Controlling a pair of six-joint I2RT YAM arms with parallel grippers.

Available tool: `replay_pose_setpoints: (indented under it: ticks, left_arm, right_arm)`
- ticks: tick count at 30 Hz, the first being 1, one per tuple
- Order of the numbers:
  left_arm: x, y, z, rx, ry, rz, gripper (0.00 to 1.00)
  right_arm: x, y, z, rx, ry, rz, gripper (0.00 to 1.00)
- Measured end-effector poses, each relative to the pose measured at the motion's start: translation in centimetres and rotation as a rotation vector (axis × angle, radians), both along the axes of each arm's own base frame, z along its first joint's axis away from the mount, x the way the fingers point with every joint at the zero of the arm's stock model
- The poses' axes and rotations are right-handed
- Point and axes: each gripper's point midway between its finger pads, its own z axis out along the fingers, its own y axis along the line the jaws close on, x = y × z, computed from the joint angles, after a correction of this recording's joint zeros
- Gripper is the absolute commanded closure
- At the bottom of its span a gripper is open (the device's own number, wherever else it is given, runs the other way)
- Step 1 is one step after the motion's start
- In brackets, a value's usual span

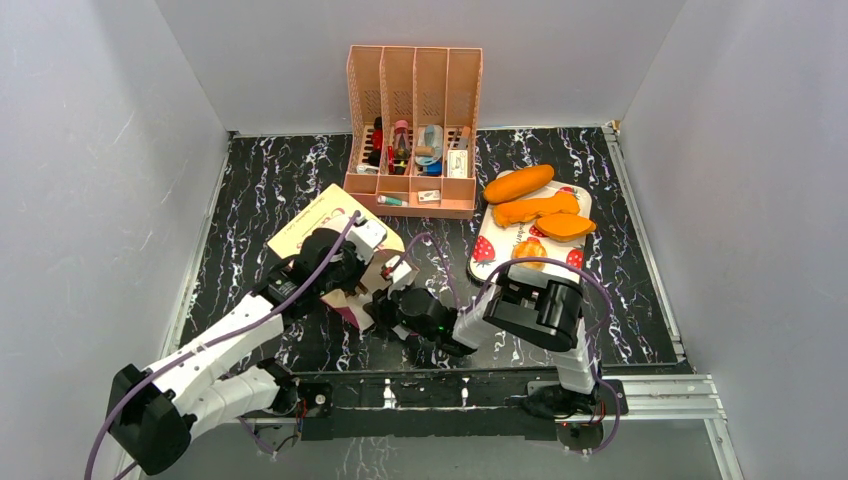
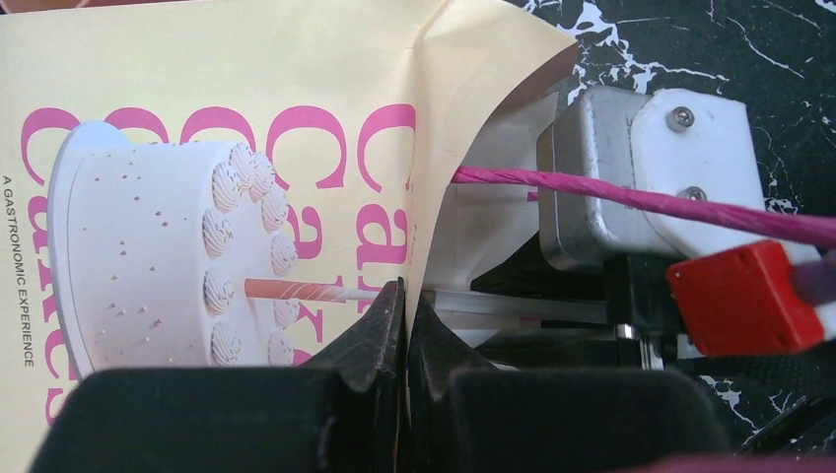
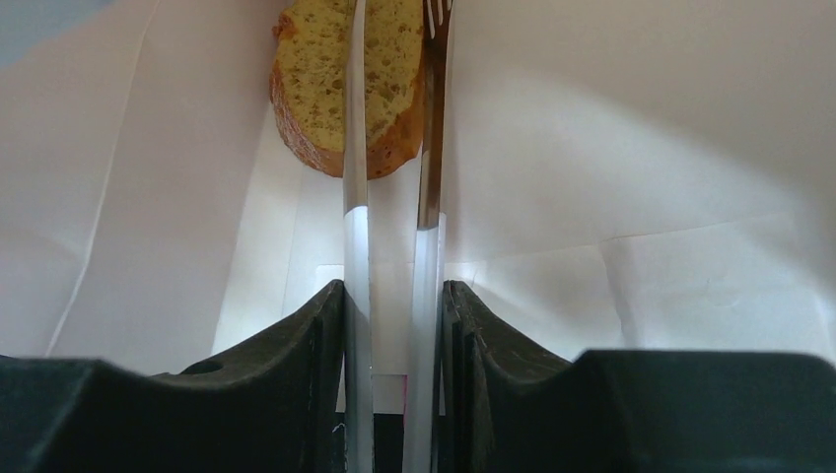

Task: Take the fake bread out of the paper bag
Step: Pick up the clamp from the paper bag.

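Observation:
The tan paper bag [image 1: 312, 220] with pink "Cakes" lettering lies on its side on the black table, mouth toward the arms. My left gripper [image 2: 406, 301] is shut on the edge of the bag [image 2: 197, 108] at its mouth, beside a pink cord handle [image 2: 631, 197]. My right gripper [image 3: 392, 296] reaches inside the bag's white interior [image 3: 641, 148] and presses on a pair of metal tongs [image 3: 356, 246]. The tongs' tips pinch a golden slice of fake bread [image 3: 311, 69] deep in the bag. Several orange loaves [image 1: 536, 208] lie on the strawberry tray [image 1: 484, 250].
A peach organiser [image 1: 413, 100] full of small items stands at the back centre. The tray sits to the right of it, close to my right arm [image 1: 540, 305]. Grey walls enclose the table on three sides, with a metal rail along the near edge.

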Motion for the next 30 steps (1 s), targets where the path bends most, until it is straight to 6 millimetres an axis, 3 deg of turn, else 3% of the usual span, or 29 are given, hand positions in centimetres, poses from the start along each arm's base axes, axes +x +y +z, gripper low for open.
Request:
replay_pose_setpoints:
  ticks: [6, 24, 30]
  left_arm:
    - [-0.1, 0.6, 1.3, -0.016, -0.026, 0.016, 1.0]
    - [-0.2, 0.9, 1.5, -0.018, -0.019, 0.034, 1.0]
    - [-0.2, 0.9, 1.5, -0.018, -0.019, 0.034, 1.0]
  right_arm:
    - [-0.1, -0.4, 0.1, -0.002, 0.019, -0.003, 0.82]
    - [-1.1, -4.3, 4.4, -0.031, 0.023, -0.042, 0.82]
    - [-2.1, -5.5, 3.5, -0.091, 0.067, -0.025, 0.67]
